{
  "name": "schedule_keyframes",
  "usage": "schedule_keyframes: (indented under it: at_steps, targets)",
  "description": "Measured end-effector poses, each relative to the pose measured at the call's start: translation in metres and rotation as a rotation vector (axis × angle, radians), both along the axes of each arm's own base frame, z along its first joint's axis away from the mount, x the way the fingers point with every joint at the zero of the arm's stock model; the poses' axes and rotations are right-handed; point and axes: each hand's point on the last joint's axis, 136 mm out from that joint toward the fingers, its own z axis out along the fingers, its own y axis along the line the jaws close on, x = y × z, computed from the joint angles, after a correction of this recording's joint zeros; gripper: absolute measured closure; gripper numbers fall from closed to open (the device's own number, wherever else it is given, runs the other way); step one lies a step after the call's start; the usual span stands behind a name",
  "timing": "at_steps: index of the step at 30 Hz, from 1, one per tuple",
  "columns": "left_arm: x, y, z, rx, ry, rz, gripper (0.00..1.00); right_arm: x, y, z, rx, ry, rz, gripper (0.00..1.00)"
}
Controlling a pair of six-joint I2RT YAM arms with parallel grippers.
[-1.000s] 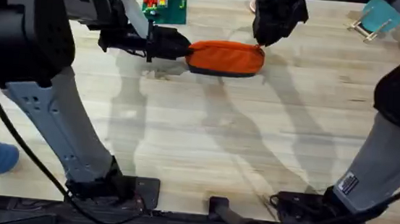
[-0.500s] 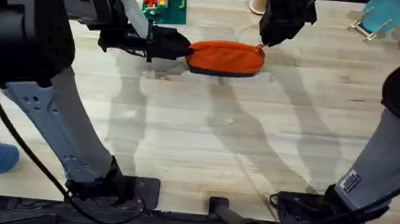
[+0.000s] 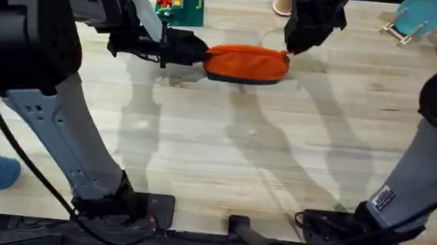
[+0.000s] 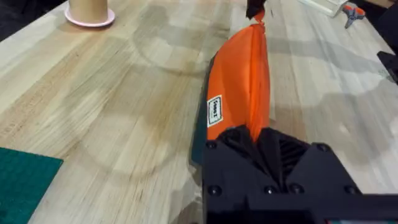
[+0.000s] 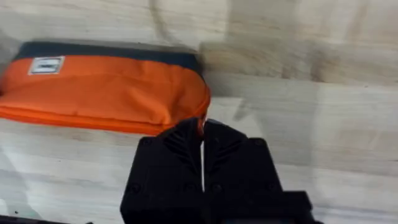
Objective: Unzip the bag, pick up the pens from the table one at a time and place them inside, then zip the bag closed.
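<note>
**Both grippers closed at the ends of the orange pouch**

Now the oblong orange fabric pencil pouch with a dark bottom edge (image 3: 247,63) stands upright on the far middle of the light-wood plank surface (image 3: 224,147), its length running left to right. A small white label shows on its side panel in the left wrist view (image 4: 214,111) and in the right wrist view (image 5: 47,65).

At the pouch's left end, the left black gripper (image 3: 195,55) is closed on the fabric; in its own wrist view the orange cloth is gathered into the pinched fingers (image 4: 239,142). The seam along the pouch's top runs away from this gripper toward the far end, where a small orange tab stands up against a dark fingertip.

At the pouch's right end, the right black gripper (image 3: 292,50) comes down from above. In its wrist view its two fingers (image 5: 183,146) are pressed together with only a hairline between them, just at the pouch's rounded right corner; a sliver of orange meets their tips, but whether they hold the zipper pull cannot be told.

Beyond the pouch's left end, near the far edge, lies a green board with coloured pieces (image 3: 180,5). A tan cylinder on a pink disc (image 4: 91,10) stands near the far edge too, to the pouch's right in the overhead view.
</note>
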Motion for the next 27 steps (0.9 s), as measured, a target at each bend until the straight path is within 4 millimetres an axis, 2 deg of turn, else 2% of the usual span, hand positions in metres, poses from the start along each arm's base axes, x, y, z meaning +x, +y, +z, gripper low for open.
schedule_keyframes:
  at_steps: [4, 8, 18, 27]
  targets:
    - [0.0, 0.0, 0.0, 0.0, 0.0, -0.001, 0.959, -0.005, -0.009, -0.014, 0.013, 0.04, -0.024, 0.966]
    - [0.0, 0.0, 0.0, 0.0, 0.0, -0.001, 0.959, -0.004, -0.018, -0.019, 0.016, 0.049, -0.04, 0.966]
    - [0.0, 0.0, 0.0, 0.002, 0.0, 0.0, 0.959, 0.001, -0.072, -0.021, -0.027, 0.059, -0.115, 0.967]
    - [0.0, 0.0, 0.0, 0.002, 0.0, 0.0, 0.959, 0.005, -0.071, -0.021, -0.032, 0.04, -0.099, 0.968]
